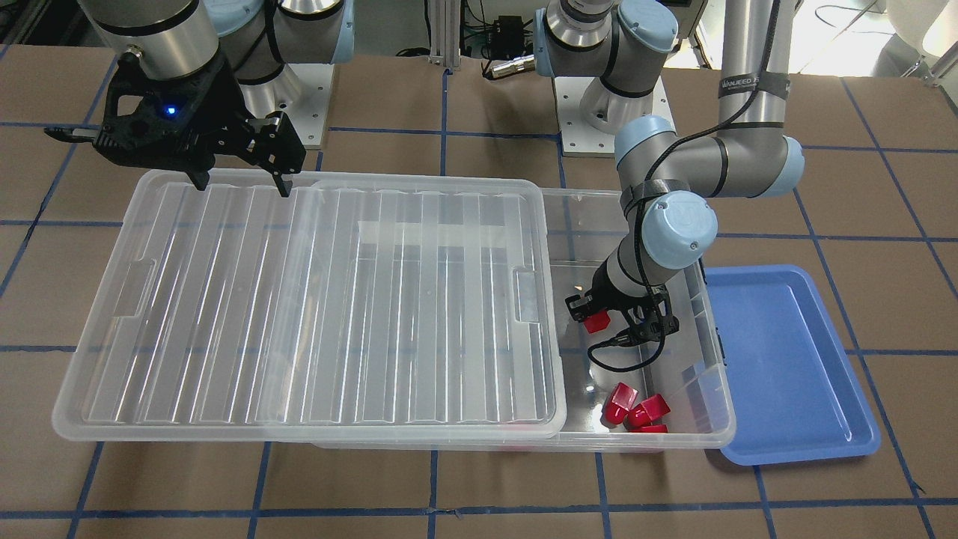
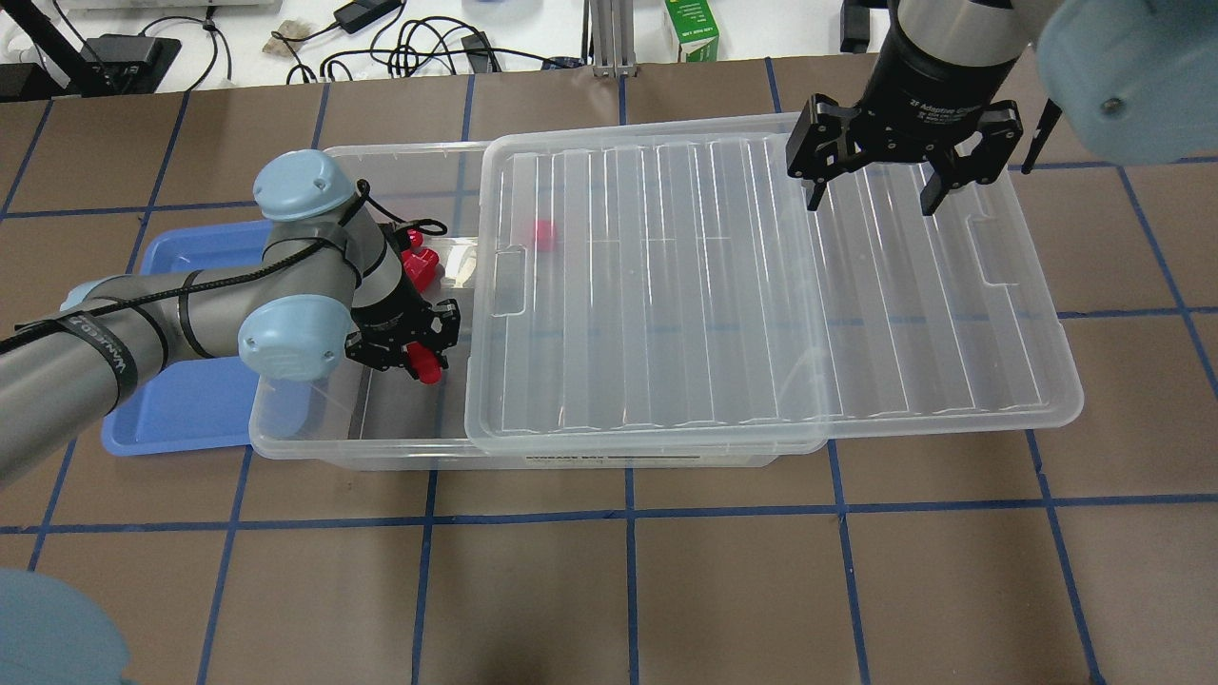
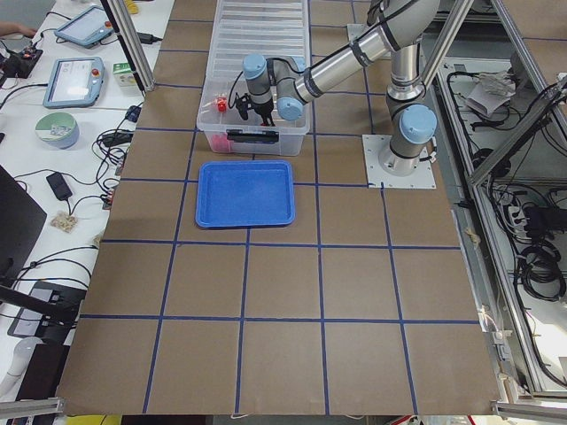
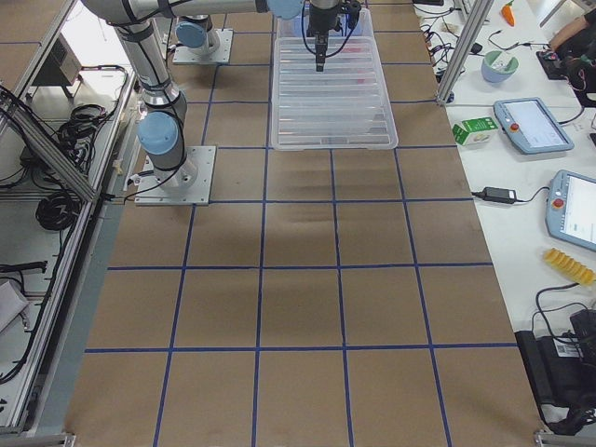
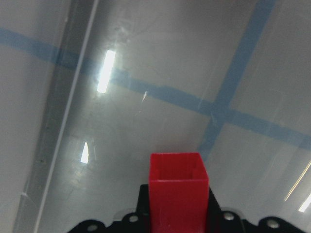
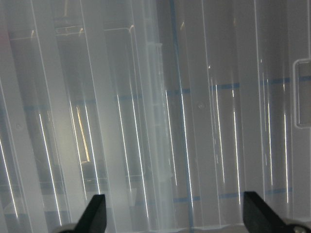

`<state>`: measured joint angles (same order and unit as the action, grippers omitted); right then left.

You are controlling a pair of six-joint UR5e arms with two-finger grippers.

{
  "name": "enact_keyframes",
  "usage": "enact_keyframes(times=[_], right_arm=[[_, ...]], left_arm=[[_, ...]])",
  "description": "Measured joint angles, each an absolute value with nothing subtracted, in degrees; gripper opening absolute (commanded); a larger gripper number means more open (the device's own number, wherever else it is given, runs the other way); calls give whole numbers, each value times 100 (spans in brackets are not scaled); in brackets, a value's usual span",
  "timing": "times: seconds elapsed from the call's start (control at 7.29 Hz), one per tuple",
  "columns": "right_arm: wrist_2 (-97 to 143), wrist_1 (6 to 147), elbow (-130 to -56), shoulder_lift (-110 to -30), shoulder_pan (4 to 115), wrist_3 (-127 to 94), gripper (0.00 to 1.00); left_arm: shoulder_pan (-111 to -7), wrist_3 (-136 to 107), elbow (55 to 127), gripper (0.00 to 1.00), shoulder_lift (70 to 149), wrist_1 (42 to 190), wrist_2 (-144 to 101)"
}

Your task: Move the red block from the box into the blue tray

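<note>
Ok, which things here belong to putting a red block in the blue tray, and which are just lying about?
Job: red block, in left pincer; box, lid slid aside; blue tray.
Lying about: spare red blocks in the box; green carton; tablet.

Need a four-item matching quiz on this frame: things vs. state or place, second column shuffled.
1 left gripper
2 right gripper
3 lid
4 blue tray

A empty, beside the box
B open, above the lid
C slid partway off the box
D shut on a red block

Pairs: 1-D, 2-B, 3-C, 4-A
</note>
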<state>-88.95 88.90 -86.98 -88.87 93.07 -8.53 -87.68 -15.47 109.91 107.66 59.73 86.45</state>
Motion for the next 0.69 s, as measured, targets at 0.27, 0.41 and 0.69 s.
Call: enact_keyframes(times=[0.27,0.41,0.69], right_arm=[[-8900,8886,-8668,-8878,9289,-825,100],[-8912,8882,-8656,-8866,9215,-777,100],[-9022,8843,-8653,-8855,8631,-322,100]], left_arm=[[-8783,-1295,9807,0,10487,7505,8638],[-8753,-1022,9205,0,10373,8235,8648],[-8546,15,8690,0,10218,8838,9087]])
